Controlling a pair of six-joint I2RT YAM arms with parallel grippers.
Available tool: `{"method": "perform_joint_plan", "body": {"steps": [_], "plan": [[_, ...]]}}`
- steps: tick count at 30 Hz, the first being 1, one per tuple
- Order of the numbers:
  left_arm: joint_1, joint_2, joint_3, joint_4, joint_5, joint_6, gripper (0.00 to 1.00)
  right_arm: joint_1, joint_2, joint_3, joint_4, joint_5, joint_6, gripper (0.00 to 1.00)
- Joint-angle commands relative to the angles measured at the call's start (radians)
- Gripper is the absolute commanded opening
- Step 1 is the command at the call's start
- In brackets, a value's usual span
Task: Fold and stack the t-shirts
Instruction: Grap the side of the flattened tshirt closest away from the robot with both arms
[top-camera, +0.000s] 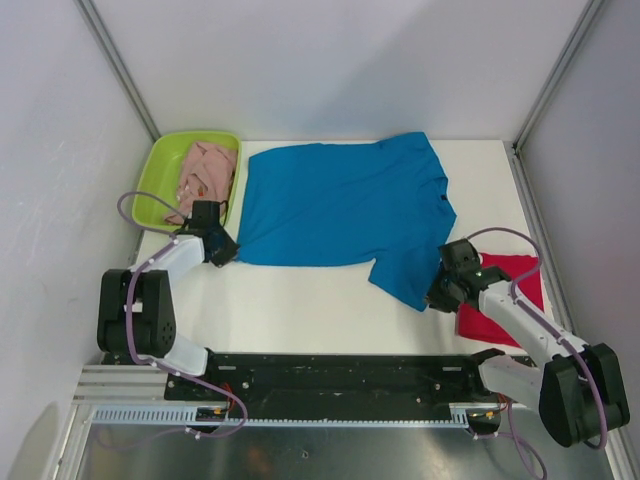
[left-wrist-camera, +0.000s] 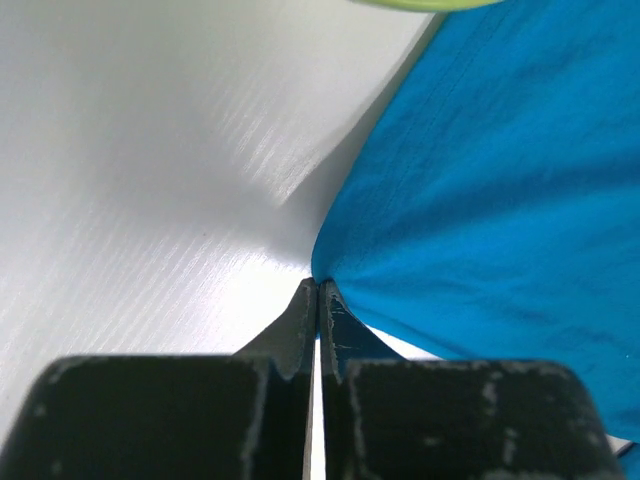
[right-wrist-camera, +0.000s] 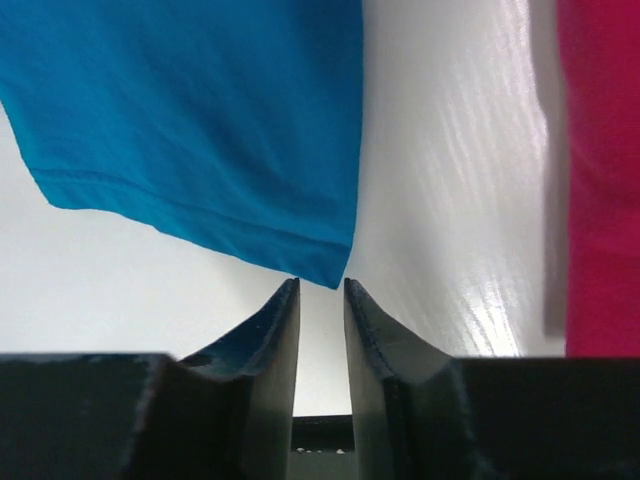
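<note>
Blue shirt (top-camera: 340, 205): spread flat across mid desk (top-camera: 300, 310), hem to the left, collar to the right. One sleeve points toward the near edge.

Red shirt (top-camera: 522, 278): near right side of desk, partly under right arm. Bare desk shows between it and the blue sleeve in right wrist view.

Tray (top-camera: 160, 170): lime green, far left corner, just beside blue hem.

Pink shirt (top-camera: 205, 170): bunched inside tray.

Left hand (left-wrist-camera: 318, 290): clenched on near-left hem corner of blue shirt. Cloth draws to a point at the tips.

Right hand (right-wrist-camera: 320, 290): released, fingers slightly parted, nothing between them. Sleeve corner lies just ahead of the tips; contact cannot be told.
</note>
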Motion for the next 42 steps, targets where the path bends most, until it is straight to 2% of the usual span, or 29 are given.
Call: {"method": "perform_joint_plan", "body": {"steps": [1,4,7,21,30,31,35,36,42], "plan": [[0.01,-0.034,0.004,0.002,-0.036,0.013,0.01,-0.036,-0.038,0.013,-0.036,0.023,-0.013,0.34],[0.009,-0.03,0.009,0.002,-0.028,0.013,0.01,-0.044,-0.036,0.004,-0.043,0.037,-0.015,0.44],[0.009,-0.032,0.014,0.002,-0.023,0.014,0.01,-0.044,-0.033,-0.021,-0.011,0.047,0.003,0.49],[0.009,-0.037,0.003,0.002,-0.018,0.021,0.0,0.011,0.018,-0.12,0.121,0.019,0.098,0.47],[0.009,-0.032,0.0,0.003,-0.023,0.022,0.0,0.039,0.025,-0.14,0.15,0.005,0.126,0.35],[0.009,-0.031,-0.001,0.003,-0.023,0.021,0.0,0.037,0.019,-0.139,0.146,0.004,0.123,0.31],[0.009,-0.033,-0.007,0.003,-0.027,0.025,0.0,-0.01,-0.027,-0.123,0.091,-0.005,0.088,0.06],[0.009,-0.033,-0.008,0.003,-0.028,0.025,0.0,-0.027,-0.046,-0.115,0.068,-0.006,0.076,0.03],[0.009,-0.054,-0.03,0.003,-0.031,0.03,0.0,-0.102,-0.189,-0.045,-0.08,-0.042,0.017,0.0]]}}
